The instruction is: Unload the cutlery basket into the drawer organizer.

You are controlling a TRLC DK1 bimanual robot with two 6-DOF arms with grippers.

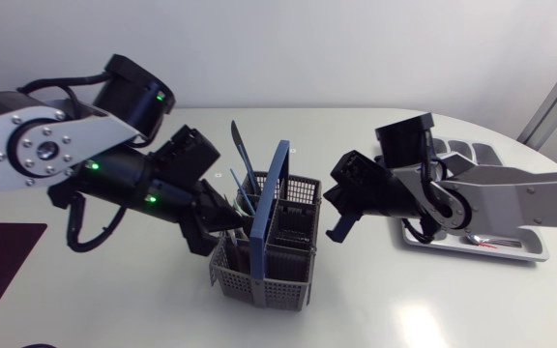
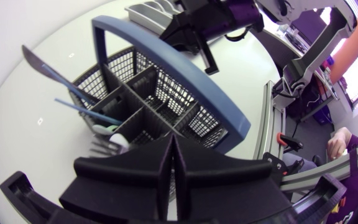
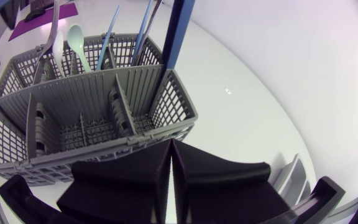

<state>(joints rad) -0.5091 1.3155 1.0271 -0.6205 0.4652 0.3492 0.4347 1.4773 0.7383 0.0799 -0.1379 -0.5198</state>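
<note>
The grey mesh cutlery basket (image 1: 288, 253) with a blue handle (image 1: 271, 198) stands mid-table between my two arms. A knife (image 1: 240, 155) and thin blue utensils (image 1: 243, 188) stick up from its left compartments. My left gripper (image 1: 216, 230) is shut and empty at the basket's left side. My right gripper (image 1: 341, 227) is shut and empty just off its right side. From the left wrist, the shut fingers (image 2: 185, 171) hang over the basket (image 2: 148, 102), beside a fork (image 2: 101, 146) and a knife (image 2: 42, 65). From the right wrist, the shut fingers (image 3: 188, 174) face the basket's empty near compartments (image 3: 98, 118); a pale spoon (image 3: 76, 40) stands farther in.
The grey drawer organizer (image 1: 540, 253) lies at the right, behind my right arm, with a few pieces in it. A dark purple mat (image 1: 3, 280) covers the table's left front corner. Bare white table lies in front of the basket.
</note>
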